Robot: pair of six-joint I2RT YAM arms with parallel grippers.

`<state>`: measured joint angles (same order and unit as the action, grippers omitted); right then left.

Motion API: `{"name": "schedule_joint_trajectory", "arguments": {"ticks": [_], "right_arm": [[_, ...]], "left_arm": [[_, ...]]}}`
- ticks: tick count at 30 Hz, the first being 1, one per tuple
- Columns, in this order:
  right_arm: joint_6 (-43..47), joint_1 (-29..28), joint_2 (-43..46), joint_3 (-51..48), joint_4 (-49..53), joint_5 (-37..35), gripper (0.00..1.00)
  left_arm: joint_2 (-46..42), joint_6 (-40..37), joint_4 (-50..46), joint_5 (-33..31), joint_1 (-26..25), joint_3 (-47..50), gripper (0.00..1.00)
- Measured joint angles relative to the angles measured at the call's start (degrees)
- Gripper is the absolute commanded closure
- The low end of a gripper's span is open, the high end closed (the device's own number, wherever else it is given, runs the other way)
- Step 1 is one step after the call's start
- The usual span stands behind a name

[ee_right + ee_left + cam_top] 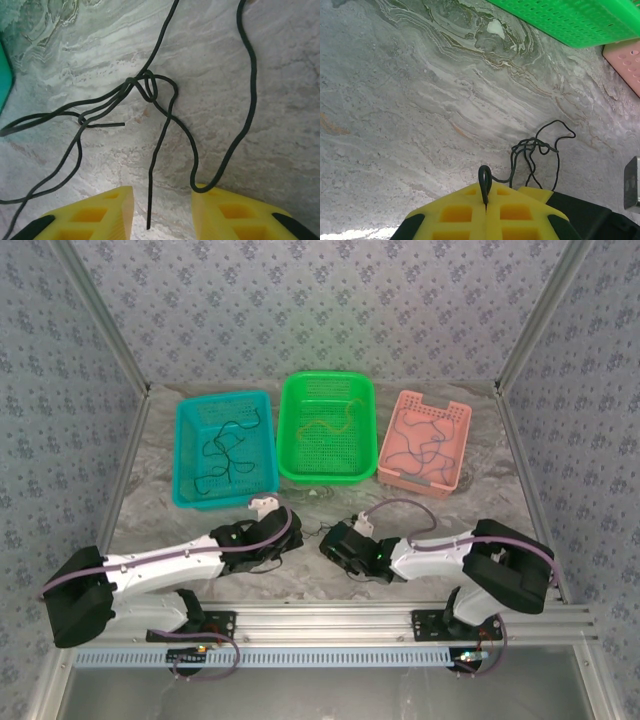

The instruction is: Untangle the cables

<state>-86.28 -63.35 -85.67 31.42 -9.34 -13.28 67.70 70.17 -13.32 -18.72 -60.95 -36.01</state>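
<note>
Item: cables (147,87), dark, knotted, on desk (395,100) between hands. Thin, light, limp; likely slippery, knot tightens under pull. Grip state: left hand (485,192) clamped on loop; right hand (162,197) partly open, loose end in gap. Best hold: strand beside knot.

High rear overview, close downward wrist views sharing black cable (530,146)
</note>
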Motion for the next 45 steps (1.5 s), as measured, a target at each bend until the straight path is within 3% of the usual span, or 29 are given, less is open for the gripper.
{"name": "schedule_joint_trajectory", "arguments": {"ticks": [4,7,10,16,24,31,36,42,45], "right_arm": [[-1.33,0.55,-1.01,0.42,-2.1,0.04,0.77],[-1.51,1.53,-1.14,0.39,-3.02,0.07,0.92],[-1.05,2.58,-1.33,0.37,-4.02,0.22,1.0],[1.68,2.75,2.56,-0.85,-1.62,-0.39,1.0],[8.74,3.96,31.67,-4.59,15.06,-5.53,1.0],[17.44,15.93,49.31,-2.97,30.95,-3.32,1.0],[22.82,22.27,50.03,-1.88,34.67,2.99,1.0],[26.01,22.4,44.02,-1.92,35.36,5.84,1.0],[26.82,22.4,45.13,-1.92,36.7,5.62,1.0]], "left_arm": [[-0.22,0.0,0.0,-0.2,-0.59,0.09,1.0],[-0.24,0.0,-0.02,-0.24,-0.85,0.09,1.0],[-0.74,0.0,-0.09,-0.42,-1.01,0.17,1.0],[-2.84,-0.24,-1.9,-2.01,-0.79,0.17,1.0],[-5.16,-1.7,-4.92,-3.19,1.44,0.17,1.0],[-5.66,-2.6,-6.27,-3.65,2.01,0.2,1.0],[-6.64,-3.15,-6.08,-3.63,2.21,0.17,1.0],[-6.36,-4.59,-6.47,-3.45,2.36,0.2,1.0],[-6.45,-5.46,-8.13,-4.09,2.36,0.2,1.0]]}}
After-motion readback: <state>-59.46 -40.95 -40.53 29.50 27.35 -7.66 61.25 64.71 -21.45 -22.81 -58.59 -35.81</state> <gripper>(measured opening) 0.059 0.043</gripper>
